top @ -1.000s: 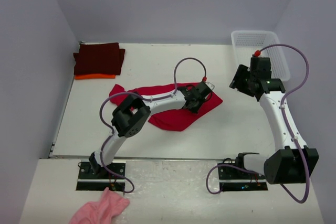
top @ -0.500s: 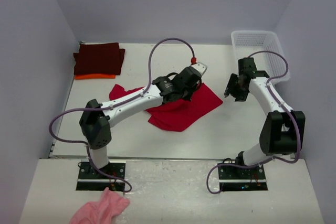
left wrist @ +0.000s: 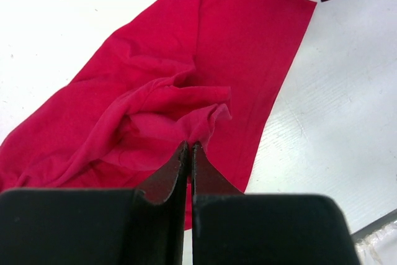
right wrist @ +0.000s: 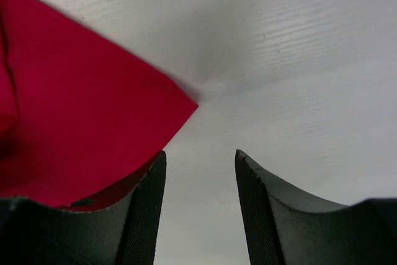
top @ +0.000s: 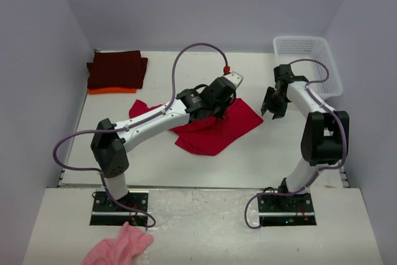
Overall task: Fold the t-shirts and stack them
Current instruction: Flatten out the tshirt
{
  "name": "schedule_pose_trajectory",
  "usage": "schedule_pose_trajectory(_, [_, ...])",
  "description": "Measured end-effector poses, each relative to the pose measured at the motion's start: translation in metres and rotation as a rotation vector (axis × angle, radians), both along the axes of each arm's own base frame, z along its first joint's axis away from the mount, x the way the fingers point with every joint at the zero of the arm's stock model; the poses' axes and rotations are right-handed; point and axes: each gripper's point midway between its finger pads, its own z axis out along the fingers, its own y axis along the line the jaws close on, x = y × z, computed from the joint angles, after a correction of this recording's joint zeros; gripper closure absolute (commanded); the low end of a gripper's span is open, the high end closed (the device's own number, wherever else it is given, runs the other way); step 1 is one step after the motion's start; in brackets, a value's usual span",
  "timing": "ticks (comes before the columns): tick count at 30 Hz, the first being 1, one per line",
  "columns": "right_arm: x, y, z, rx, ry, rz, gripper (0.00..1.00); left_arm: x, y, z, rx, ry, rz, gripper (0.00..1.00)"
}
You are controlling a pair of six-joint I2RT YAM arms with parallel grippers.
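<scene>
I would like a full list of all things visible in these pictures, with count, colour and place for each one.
red t-shirt: one, bright red, crumpled at the table's middle
maroon t-shirt: one, dark maroon, folded at the far left corner
orange t-shirt: one, orange, under the maroon t-shirt, only an edge showing
basket: one, white, far right corner
pink cloth: one, pink, near edge by the left arm's base
table: one, white
left tool: one, black, shut on the red t-shirt
right tool: one, black, open at the red t-shirt's corner
</scene>
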Motion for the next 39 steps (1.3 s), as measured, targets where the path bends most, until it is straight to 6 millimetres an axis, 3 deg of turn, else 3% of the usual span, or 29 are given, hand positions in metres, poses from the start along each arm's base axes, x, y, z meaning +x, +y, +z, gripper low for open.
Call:
schedule_pose_trajectory(6, [-0.002, 0.005, -0.021, 0.001, 0.065, 0.009, 0.47, -0.003, 0.003, 0.0, 0.005, 0.004, -0.011, 1.0])
schedule_pose_trajectory(13, [-0.001, 0.008, -0.042, -0.002, 0.125, 0.018, 0.47, -0.007, 0.005, 0.014, -0.018, -0.009, -0.024, 1.0])
schedule_pose_trajectory(21, [0.018, 0.013, -0.047, 0.011, 0.117, 0.025, 0.48, -0.01, 0.008, 0.029, -0.049, -0.026, -0.029, 1.0])
schedule_pose_trajectory(28, [0.031, 0.014, -0.043, 0.013, 0.102, 0.025, 0.57, -0.013, 0.011, 0.034, -0.051, -0.024, -0.033, 1.0])
schedule_pose_trajectory(39, [0.024, 0.015, -0.048, 0.007, 0.211, 0.032, 0.51, -0.013, 0.011, 0.056, -0.073, -0.041, -0.033, 1.0])
